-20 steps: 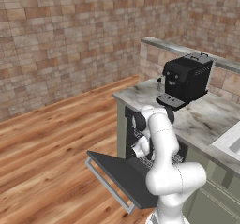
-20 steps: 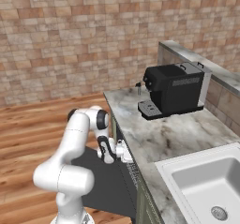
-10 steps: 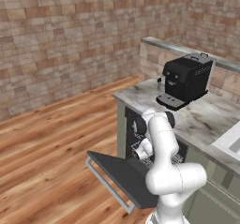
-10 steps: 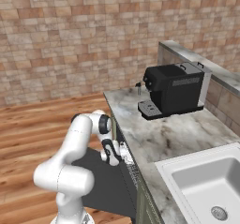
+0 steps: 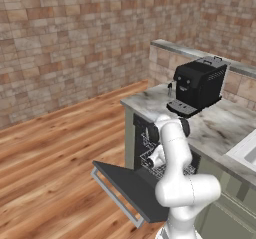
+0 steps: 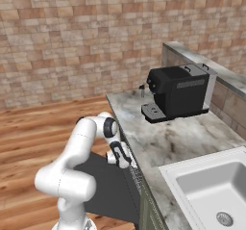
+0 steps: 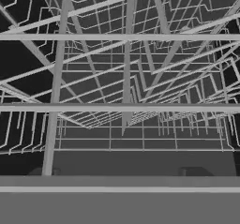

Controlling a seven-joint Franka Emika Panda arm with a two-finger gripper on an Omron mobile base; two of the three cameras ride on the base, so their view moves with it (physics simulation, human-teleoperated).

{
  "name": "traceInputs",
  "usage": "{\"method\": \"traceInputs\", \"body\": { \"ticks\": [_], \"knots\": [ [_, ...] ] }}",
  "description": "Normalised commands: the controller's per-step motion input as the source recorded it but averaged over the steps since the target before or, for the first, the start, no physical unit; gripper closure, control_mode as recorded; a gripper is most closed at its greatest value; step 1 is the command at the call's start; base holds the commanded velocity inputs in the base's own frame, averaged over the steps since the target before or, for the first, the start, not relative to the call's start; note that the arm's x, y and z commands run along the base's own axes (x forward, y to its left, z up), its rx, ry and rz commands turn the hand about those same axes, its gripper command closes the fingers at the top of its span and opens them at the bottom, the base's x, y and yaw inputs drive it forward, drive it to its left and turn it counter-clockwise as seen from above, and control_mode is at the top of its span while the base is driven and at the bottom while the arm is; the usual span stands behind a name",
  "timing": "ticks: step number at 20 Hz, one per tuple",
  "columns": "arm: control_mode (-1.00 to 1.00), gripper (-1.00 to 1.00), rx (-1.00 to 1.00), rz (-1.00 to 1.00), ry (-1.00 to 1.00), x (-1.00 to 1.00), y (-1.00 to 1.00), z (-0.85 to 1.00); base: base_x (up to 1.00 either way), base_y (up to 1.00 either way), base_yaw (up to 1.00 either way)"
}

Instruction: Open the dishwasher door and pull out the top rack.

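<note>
Risk first: my gripper (image 6: 126, 160) sits right at the front of the top rack (image 7: 126, 107) with jaws spread wide and nothing between them, so closing now could slip through a gap in the grid and catch no bar, or I could pull at a skew and jam the rack in its runners (my guess). The rack is thin silver-white wire, still inside the dark dishwasher cavity under the counter (image 6: 182, 137). The dishwasher door (image 5: 131, 187) is dark grey, already folded down flat, silver bar handle along its outer edge.
</note>
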Motion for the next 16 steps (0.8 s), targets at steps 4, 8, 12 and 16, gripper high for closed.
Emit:
{"method": "traceInputs", "body": {
  "ticks": [4, 8, 12, 16],
  "knots": [
    [-1.0, -1.0, 0.2, 0.11, 0.11, 0.24, 0.0, -0.28, 0.0, 0.0, 0.0],
    [-1.0, -1.0, 0.2, 0.11, 0.13, 0.11, 0.0, -0.35, 0.0, 0.0, 0.0],
    [-1.0, -1.0, 0.18, 0.1, 0.11, 0.0, 0.09, -0.44, 0.0, 0.0, 0.0],
    [-1.0, -1.0, 0.19, 0.09, 0.11, 0.0, 0.25, -0.5, 0.0, 0.0, 0.0]
  ]
}}
